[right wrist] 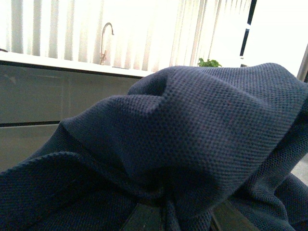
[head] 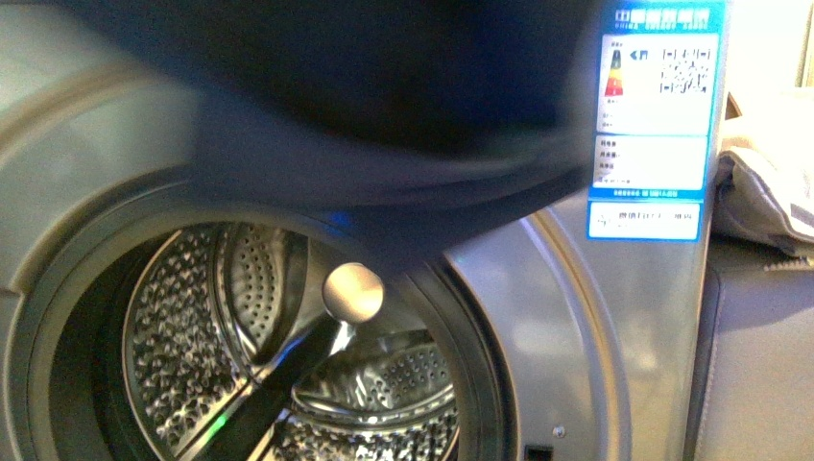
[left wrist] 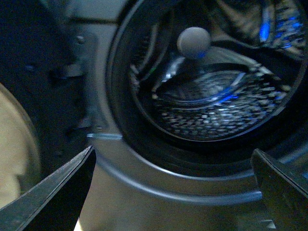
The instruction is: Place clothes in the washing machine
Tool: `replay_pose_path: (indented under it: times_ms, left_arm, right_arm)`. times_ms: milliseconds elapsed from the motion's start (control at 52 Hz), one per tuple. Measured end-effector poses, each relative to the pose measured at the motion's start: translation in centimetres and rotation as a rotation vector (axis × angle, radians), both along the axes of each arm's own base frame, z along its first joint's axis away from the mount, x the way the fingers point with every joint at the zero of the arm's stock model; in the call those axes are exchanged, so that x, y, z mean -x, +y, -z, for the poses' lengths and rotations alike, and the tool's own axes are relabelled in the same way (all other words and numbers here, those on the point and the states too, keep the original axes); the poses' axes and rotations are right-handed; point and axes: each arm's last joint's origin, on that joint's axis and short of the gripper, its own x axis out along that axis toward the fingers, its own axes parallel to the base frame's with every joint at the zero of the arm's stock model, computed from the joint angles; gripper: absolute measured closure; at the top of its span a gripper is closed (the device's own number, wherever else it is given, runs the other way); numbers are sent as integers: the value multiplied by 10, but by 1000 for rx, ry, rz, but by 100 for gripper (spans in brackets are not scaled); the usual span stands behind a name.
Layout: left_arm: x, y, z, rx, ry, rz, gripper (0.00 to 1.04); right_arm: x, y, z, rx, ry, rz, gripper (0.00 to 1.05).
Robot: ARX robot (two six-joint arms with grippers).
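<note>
Across the upper half of the front view, the clothes [head: 384, 77] hang as a dark, motion-blurred mass. They are above the mouth of the washing machine [head: 547, 327] and outside it, with their lower edge overlapping the top of the porthole rim. Below them, at lower left of the frame, I look straight into the perforated steel drum [head: 182, 336], where a pale round knob [head: 352, 292] shows near the middle. At upper right a blue-and-white energy label [head: 658, 115] sits on the machine's front. Past the machine's right edge a beige cloth [head: 768, 182] lies bunched on a grey surface.

On the right wrist camera the clothes fill over half the view. They are a dark navy knit, folded and gathered down to the right fingers [right wrist: 144, 220], which are clamped on a bunch of it. Behind the fabric I make out a tap [right wrist: 107, 38], pale vertical blinds [right wrist: 48, 24] and a green plant [right wrist: 208, 62].

On the left wrist camera the left fingers [left wrist: 57, 195] are spread wide with nothing between them. Their 2 dark tips frame the machine's silver front and dark-rimmed porthole. The drum and the knob show through the opening, lit with blue glints. I cannot tell whether these fingers touch the machine.
</note>
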Motion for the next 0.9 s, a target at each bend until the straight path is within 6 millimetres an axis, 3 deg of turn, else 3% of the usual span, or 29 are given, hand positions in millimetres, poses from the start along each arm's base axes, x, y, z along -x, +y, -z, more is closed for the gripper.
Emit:
replay_pose_path:
  times_ms: [154, 288, 423, 596, 711, 788, 903]
  left_arm:
    - [-4, 9, -16, 182, -6, 235, 7]
    - [-10, 21, -73, 199, -139, 299, 7]
    - [-13, 24, -116, 194, -227, 374, 7]
    - [-15, 16, -177, 136, -357, 496, 7]
    - [-11, 3, -228, 90, -447, 625, 7]
    - [-5, -5, -253, 57, -490, 725, 7]
    - [2, -14, -272, 19, -541, 832, 7]
  right_arm:
    - [0, 0, 0, 0, 0, 4, 98]
    - [0, -1, 0, -1, -1, 3, 98]
    - [0, -1, 0, -1, -1, 3, 98]
    - [0, -1, 0, -1, -1, 3, 98]
    - [0, -1, 0, -1, -1, 3, 98]
    - [0, -1, 0, -1, -1, 3, 98]
    - [0, -1, 0, -1, -1, 3, 98]
